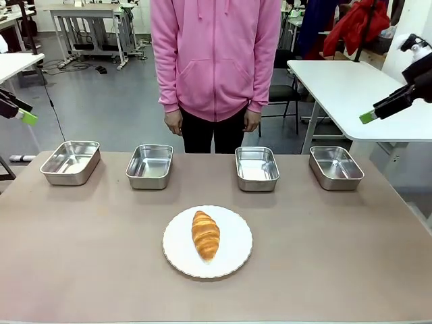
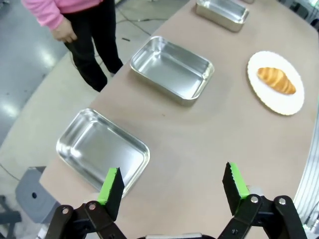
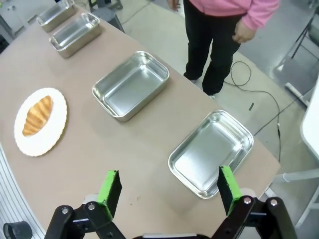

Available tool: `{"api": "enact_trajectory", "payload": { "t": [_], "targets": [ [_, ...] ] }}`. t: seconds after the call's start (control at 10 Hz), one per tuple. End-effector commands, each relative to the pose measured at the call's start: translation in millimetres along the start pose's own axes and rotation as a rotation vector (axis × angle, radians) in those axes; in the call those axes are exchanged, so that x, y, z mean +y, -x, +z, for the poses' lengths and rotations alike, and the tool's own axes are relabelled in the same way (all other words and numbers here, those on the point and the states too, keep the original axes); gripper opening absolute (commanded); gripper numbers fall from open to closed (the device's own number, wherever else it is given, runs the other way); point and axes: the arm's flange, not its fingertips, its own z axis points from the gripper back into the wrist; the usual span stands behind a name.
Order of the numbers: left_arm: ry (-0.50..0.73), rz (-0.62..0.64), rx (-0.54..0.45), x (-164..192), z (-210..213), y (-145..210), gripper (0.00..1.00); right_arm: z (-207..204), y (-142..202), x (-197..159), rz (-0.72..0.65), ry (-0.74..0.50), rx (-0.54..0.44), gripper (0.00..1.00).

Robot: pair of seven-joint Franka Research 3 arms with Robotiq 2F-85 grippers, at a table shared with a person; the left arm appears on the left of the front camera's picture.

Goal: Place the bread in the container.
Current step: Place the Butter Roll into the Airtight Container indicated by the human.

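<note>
The bread (image 1: 205,234), a golden-brown croissant, lies on a round white plate (image 1: 233,260) at the table's near middle. Several alike steel containers stand empty in a row behind it, among them the leftmost (image 1: 71,162) and the rightmost (image 1: 335,167). My left gripper (image 1: 25,116) hovers off the table's left edge, open and empty; in its wrist view the left gripper (image 2: 172,186) hangs above the leftmost container (image 2: 102,149), with the bread (image 2: 275,79) far off. My right gripper (image 1: 370,116) hangs high at the right, open; in its own view the right gripper (image 3: 168,186) is over the rightmost container (image 3: 209,152), the bread (image 3: 38,115) at far left.
A person in a pink hoodie (image 1: 214,54) stands at the far edge, both hands hanging at the sides. A white table (image 1: 351,88) stands behind at the right. Bare brown tabletop (image 1: 337,256) surrounds the plate.
</note>
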Motion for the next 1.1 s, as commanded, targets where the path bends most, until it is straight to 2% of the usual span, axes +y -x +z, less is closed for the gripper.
{"api": "enact_trajectory", "payload": {
  "t": [0.0, 0.2, 0.3, 0.4, 0.7, 1.0],
  "targets": [
    [0.002, -0.007, -0.019, -6.7, 6.8, -2.6, 1.0, 1.4, -8.3, 7.9, -0.024, 0.025, 0.023, 1.0],
    [0.002, -0.007, -0.019, -6.7, 6.8, -2.6, 1.0, 1.4, -8.3, 7.9, -0.024, 0.025, 0.023, 1.0],
    [-0.007, 0.012, 0.014, -1.9, -0.7, -1.6, 1.0, 1.4, -8.3, 7.9, -0.024, 0.025, 0.023, 1.0],
    [-0.018, -0.015, 0.014, 12.4, 14.1, 7.5, 1.0, -0.1, -6.3, 6.4, 0.006, 0.03, 0.031, 1.0],
    [0.025, -0.034, -0.074, 40.9, 47.6, 29.5, 1.0, 34.1, 18.2, -25.9, -0.013, -0.01, -0.088, 1.0],
    [0.028, -0.077, -0.153, 44.2, 69.8, 35.0, 1.0, 51.1, 30.8, -38.5, -0.018, -0.027, -0.156, 1.0]
  ]
}}
